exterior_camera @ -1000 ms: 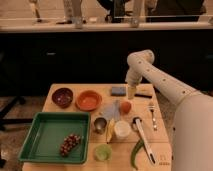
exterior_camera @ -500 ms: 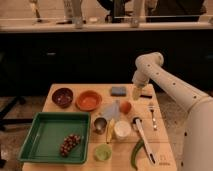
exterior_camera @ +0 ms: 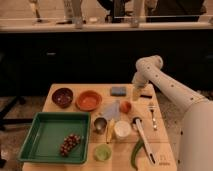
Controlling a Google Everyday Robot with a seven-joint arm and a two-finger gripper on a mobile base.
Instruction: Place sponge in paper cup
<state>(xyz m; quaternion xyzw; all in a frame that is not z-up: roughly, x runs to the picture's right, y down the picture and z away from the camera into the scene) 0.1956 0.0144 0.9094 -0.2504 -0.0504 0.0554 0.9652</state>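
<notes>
The sponge (exterior_camera: pixel 118 91), a small flat blue-grey pad, lies at the back of the wooden table (exterior_camera: pixel 160 150), near the middle. Towards the front stands the white paper cup (exterior_camera: pixel 122 129), between a small steel cup (exterior_camera: pixel 100 124) and a white-handled utensil (exterior_camera: pixel 143 138). My gripper (exterior_camera: pixel 136 94) hangs at the back right of the table, just right of the sponge and apart from it. It points down, open, with nothing between its fingers. The paper cup is well in front of it.
A black block (exterior_camera: pixel 146 95) lies right beside the gripper. A pale blue cloth (exterior_camera: pixel 111 109) and an orange object (exterior_camera: pixel 125 106) sit mid-table. A dark bowl (exterior_camera: pixel 62 91), orange bowl (exterior_camera: pixel 88 93), green tray (exterior_camera: pixel 55 116) with grapes (exterior_camera: pixel 70 144), green cup (exterior_camera: pixel 102 152), fork (exterior_camera: pixel 153 115) and green pepper (exterior_camera: pixel 136 153) are around.
The arm has shifted slightly to the right along the back of the table, keeping the gripper on the sponge's right side. The objects have not moved.
</notes>
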